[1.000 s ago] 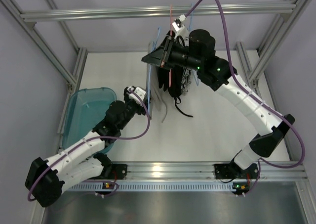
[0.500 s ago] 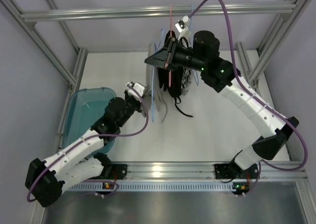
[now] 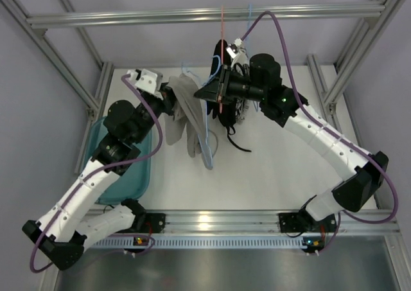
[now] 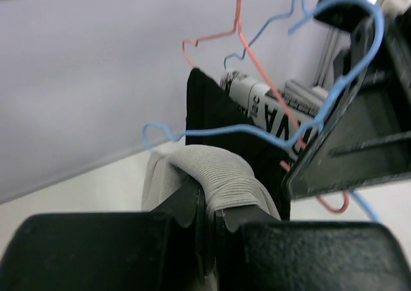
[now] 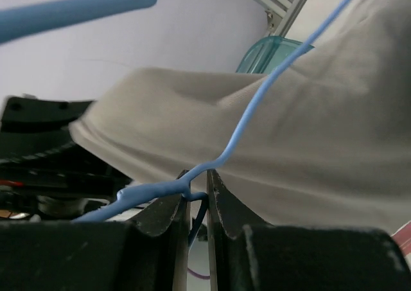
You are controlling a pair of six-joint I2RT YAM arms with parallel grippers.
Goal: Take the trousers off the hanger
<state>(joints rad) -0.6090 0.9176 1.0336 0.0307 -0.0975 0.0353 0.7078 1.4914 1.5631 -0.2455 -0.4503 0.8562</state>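
Seen from above, the light grey-beige soft cloth trousers [image 3: 186, 114] hang in the air above the white table [image 3: 276, 169], between two robot arms and just left of a black garment [image 3: 225, 121]. The trousers are draped over a thin light blue wire hanger [image 3: 207, 143]. The left gripper [image 3: 169, 100] is fully closed, pinching the ribbed grey waistband of the trousers, as its wrist camera shows close up. The right gripper [image 3: 215, 88] is closed almost completely around the wire of the hanger, with the pale cloth lying across the wire just beyond its fingers. A translucent teal plastic tub [image 3: 96, 149] sits on the table under the left arm. A red-orange wire hanger [image 4: 241, 34] hangs in front of the black garment.
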